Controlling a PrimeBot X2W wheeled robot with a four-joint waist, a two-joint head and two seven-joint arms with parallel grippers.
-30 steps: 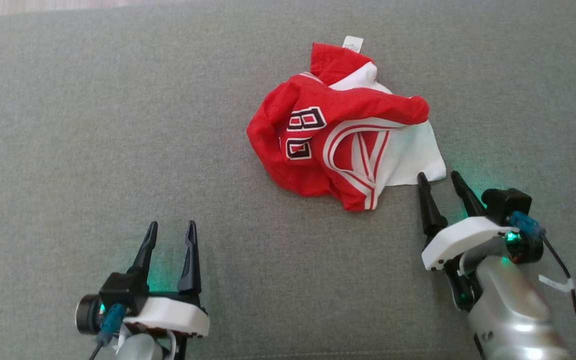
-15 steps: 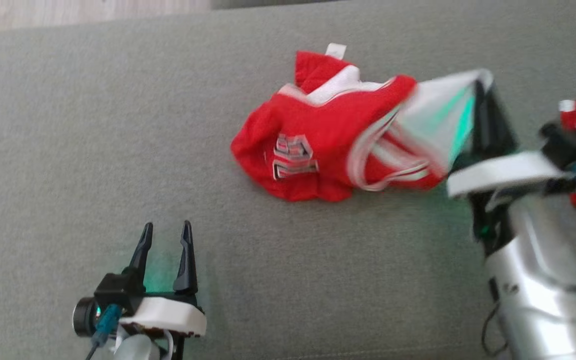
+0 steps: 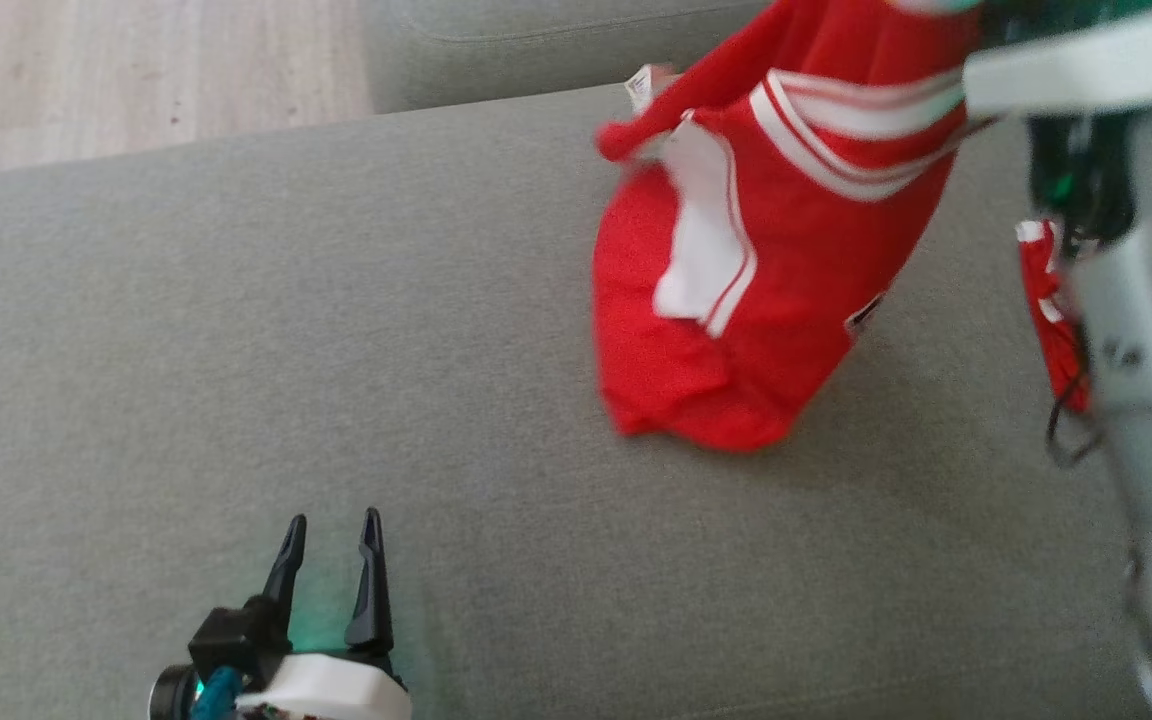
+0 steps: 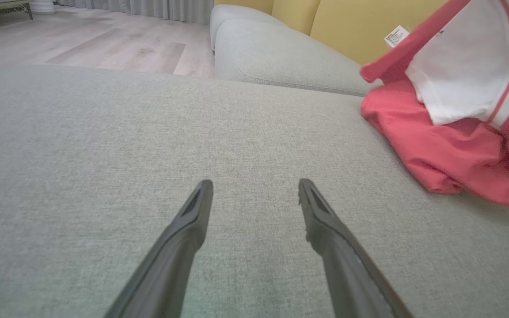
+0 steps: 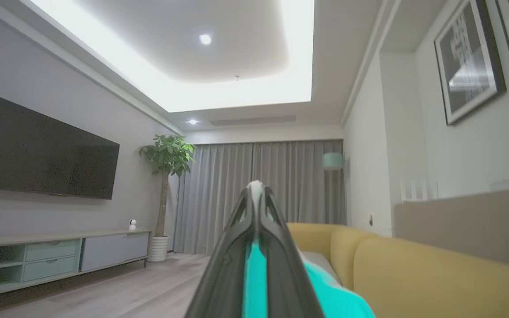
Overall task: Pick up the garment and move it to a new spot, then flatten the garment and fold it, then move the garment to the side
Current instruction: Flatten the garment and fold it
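- Garment (image 3: 766, 250): we find a red and white sports jersey hanging from the upper right of the head view. Its lower folds rest on the grey sofa cushion (image 3: 236, 350). The left wrist view confirms bunched red cloth touching the seat.
- Right gripper (image 5: 256, 194): the jaws are pressed together, with a sliver of pale fabric pinched at the tips and more cloth trapped lower between the fingers. We judge that this single pinch carries the jersey.
- Left gripper (image 3: 331, 525): the jaws are spread and hold nothing. It sits low over the cushion, well apart from the jersey.
- Handling: the cloth drapes limply and collapses into folds, so we judge it light, soft and without stiffness. It looks thin and possibly slick, so a shallow pinch could slip under a quick swing.
- Where to hold: one pinch point lets the jersey hang as a twisted bundle. For flattening, we recommend a second hold with the free gripper on an outer edge, such as a hem corner or shoulder seam, rather than the bunched middle. The label (image 3: 643, 85) marks one edge.
- Hazard: a second red and white cloth (image 3: 1046, 300) lies just beside the right arm and could be snagged.
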